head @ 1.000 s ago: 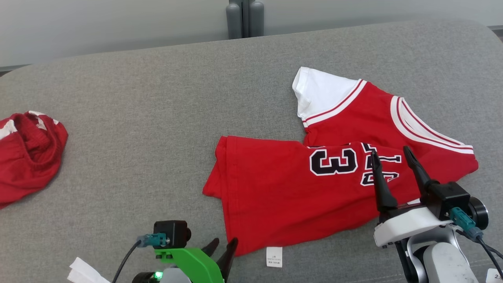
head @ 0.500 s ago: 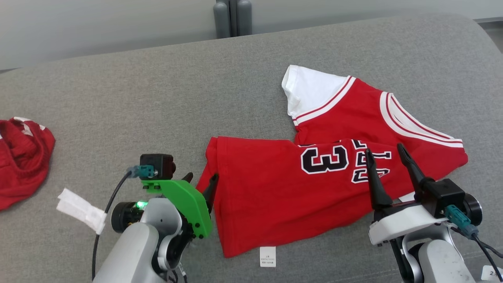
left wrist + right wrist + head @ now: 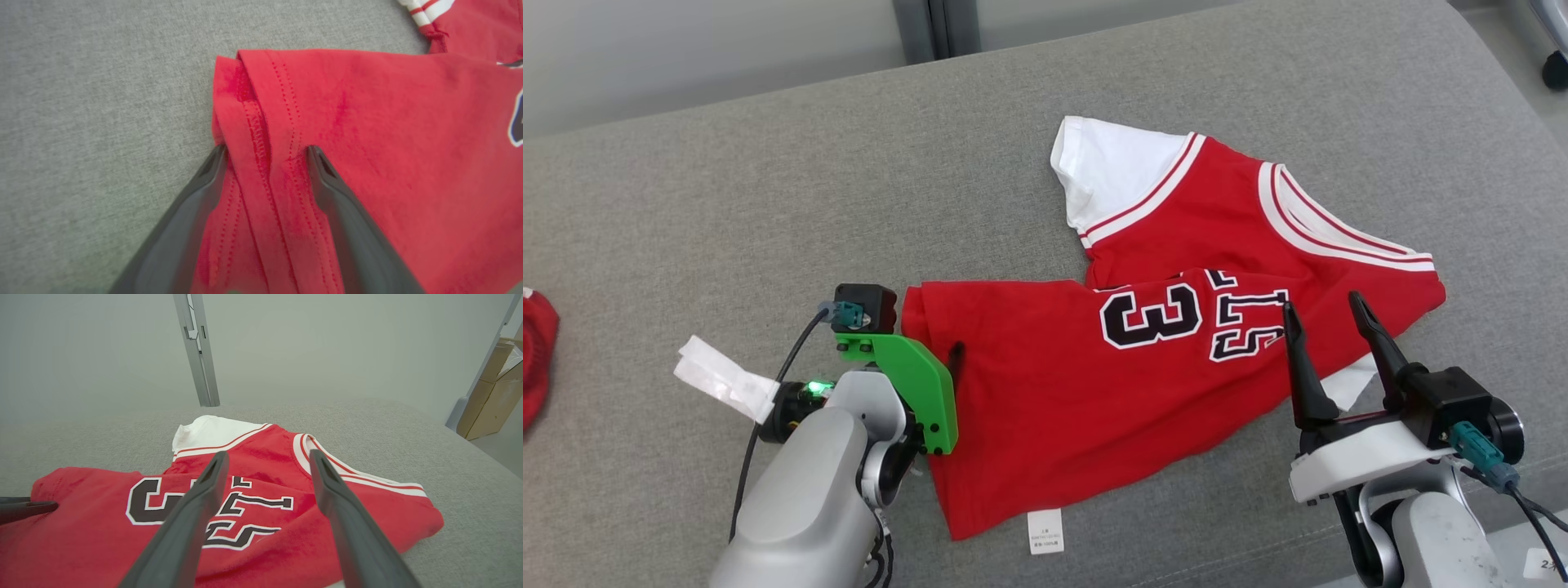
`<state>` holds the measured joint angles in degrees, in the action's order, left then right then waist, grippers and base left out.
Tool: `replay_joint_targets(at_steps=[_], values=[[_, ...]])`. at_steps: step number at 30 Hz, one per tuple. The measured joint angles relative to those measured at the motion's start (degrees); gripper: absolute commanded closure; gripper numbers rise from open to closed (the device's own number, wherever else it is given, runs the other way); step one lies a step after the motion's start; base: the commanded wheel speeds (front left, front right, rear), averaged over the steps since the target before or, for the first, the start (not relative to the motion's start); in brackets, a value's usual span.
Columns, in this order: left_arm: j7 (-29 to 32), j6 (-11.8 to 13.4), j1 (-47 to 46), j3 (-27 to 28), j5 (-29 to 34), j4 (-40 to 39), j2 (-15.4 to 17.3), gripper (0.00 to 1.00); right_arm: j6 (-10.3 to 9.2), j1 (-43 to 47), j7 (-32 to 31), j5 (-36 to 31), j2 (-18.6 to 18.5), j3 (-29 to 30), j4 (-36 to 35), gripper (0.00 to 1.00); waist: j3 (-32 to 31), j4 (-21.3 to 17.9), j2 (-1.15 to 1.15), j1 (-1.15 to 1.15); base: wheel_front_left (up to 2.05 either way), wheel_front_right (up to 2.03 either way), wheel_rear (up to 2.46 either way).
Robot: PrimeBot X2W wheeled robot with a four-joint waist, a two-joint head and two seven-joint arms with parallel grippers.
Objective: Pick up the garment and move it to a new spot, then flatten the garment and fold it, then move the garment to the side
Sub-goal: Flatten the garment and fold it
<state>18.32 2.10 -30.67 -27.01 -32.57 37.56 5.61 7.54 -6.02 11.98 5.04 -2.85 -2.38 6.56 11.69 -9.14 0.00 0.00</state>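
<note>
The garment [image 3: 1094,384] is a red jersey with white trim and black numbers, lying folded over on the grey cushion [image 3: 768,204]. My left gripper [image 3: 935,353] stands open at its left edge. In the left wrist view the gripper [image 3: 266,149] has the stitched hem [image 3: 261,134] between its two dark fingers, which rest on the cloth without pinching it. My right gripper [image 3: 1321,302] hovers open above the jersey's right part, near the numbers. In the right wrist view the gripper [image 3: 268,454] is empty over the garment [image 3: 102,539].
Another red cloth [image 3: 535,359] lies at the far left edge. A white label [image 3: 1045,532] sticks out of the jersey's near hem. A grey post [image 3: 931,28] stands behind the cushion, and a cardboard box [image 3: 490,396] is off to the right.
The head camera has swung right. My left arm has come forward from the near edge to the jersey's left hem and its jaws have spread. The right gripper stays as it was.
</note>
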Motion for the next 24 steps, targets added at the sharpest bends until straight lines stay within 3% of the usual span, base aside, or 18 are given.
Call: replay_joint_targets(at_steps=[6,7,8,11,16,24], values=[[1.37,-1.71,-2.47,-0.98,-0.77,4.50,-0.68,0.00,0.00,-0.03,0.23,0.34,0.00,0.00,0.24,0.00,0.58,-0.41,0.00,0.00,0.00,0.00,0.00],[1.27,-2.26,-2.70,-1.05,-1.34,4.69,-0.80,0.72,0.00,-0.03,0.23,0.34,0.00,0.01,0.24,0.00,0.62,-0.35,0.00,0.00,0.00,0.00,0.00],[1.00,-2.77,-2.88,-1.35,-1.44,5.04,-0.89,1.00,0.00,-0.03,0.24,0.34,-0.01,0.01,0.24,0.00,0.67,-0.28,0.00,0.00,0.00,0.00,0.00],[0.33,-3.66,-3.44,-2.11,-1.49,6.02,-1.11,1.00,0.00,-0.13,0.23,0.37,0.01,-0.01,0.29,0.00,0.82,-0.04,0.00,0.00,0.00,0.00,0.00],[-6.01,-2.70,-5.10,-2.41,0.71,7.72,-0.85,1.00,0.00,-0.25,0.22,0.42,0.01,-0.04,0.00,0.00,1.34,0.28,0.00,0.00,0.00,0.00,0.00],[-14.47,-1.11,-11.34,0.55,1.86,11.48,3.86,1.00,0.00,-1.05,0.20,0.41,0.01,-0.32,-0.58,0.00,3.17,0.39,0.00,0.00,0.00,0.00,0.00]])
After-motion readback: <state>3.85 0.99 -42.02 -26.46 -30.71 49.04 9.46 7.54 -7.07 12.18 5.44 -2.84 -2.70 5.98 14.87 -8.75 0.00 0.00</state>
